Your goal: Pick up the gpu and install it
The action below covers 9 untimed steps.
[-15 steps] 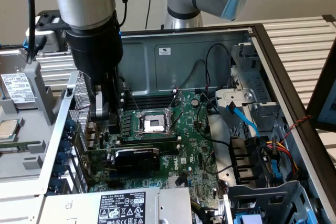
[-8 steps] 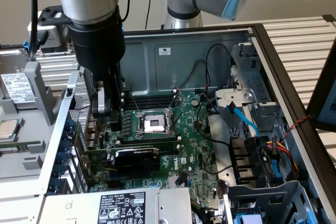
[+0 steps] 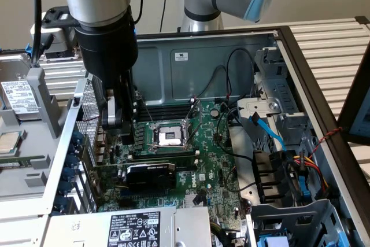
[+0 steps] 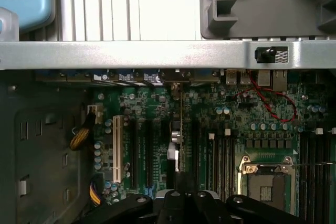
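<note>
The gpu (image 3: 151, 173), a green card with a black fan shroud, stands upright in a slot on the motherboard (image 3: 215, 160) inside the open computer case. My gripper (image 3: 114, 124) hangs shut over the card's end nearest the case's rear panel, at the exterior view's left. Nothing shows between its fingers. In the wrist view the gpu (image 4: 177, 129) appears edge-on as a thin strip running straight out from my black gripper (image 4: 181, 200). I cannot tell whether the fingertips touch the card's top edge.
The CPU socket (image 3: 169, 136) lies just beyond the gpu, with memory slots (image 4: 220, 156) beside it. A power supply (image 3: 133, 227) sits in front. Loose cables and a drive cage (image 3: 300, 166) crowd the exterior view's right. The case's rear wall (image 4: 157, 55) is close to the gripper.
</note>
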Each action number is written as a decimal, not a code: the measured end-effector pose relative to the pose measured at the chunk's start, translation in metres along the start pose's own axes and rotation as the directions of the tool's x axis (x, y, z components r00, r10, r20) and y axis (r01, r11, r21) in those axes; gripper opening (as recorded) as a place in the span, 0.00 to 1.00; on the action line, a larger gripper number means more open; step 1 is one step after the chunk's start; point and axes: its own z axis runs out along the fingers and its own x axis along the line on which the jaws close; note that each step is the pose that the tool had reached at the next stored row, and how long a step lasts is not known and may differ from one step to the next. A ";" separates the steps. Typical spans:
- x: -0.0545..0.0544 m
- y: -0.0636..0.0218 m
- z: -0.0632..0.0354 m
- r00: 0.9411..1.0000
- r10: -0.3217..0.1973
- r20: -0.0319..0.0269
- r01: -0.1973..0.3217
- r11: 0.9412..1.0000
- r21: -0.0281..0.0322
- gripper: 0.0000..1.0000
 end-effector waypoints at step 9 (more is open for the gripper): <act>0.000 0.0000 0.0000 1.000 0.000 0.000 0.000 1.000 0.000 0.11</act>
